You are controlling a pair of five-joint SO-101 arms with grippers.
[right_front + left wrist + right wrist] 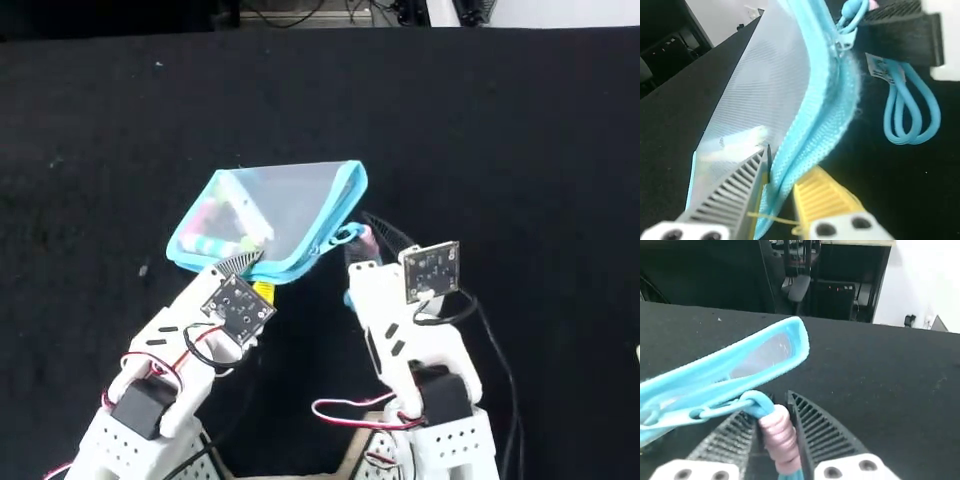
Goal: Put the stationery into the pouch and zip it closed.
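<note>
A light blue pouch (275, 215) with a clear mesh face lies tilted on the black table, and stationery (225, 228) shows through it. My left gripper (252, 272) is shut on the pouch's blue zipper edge (805, 160), one grey finger (735, 192) on the mesh side and one yellow finger (822, 200) on the other. My right gripper (774, 432) is shut on the pink beaded zipper pull (780, 437), whose blue cord (747, 402) leads to the pouch (735, 367). From the left wrist view the right gripper (900, 27) sits at the zipper slider (845, 40).
A blue cord loop (907, 117) hangs from the pouch near the right gripper. The black table (500, 140) stretches beyond and to both sides. Dark furniture and a chair (800, 285) stand behind the table's far edge.
</note>
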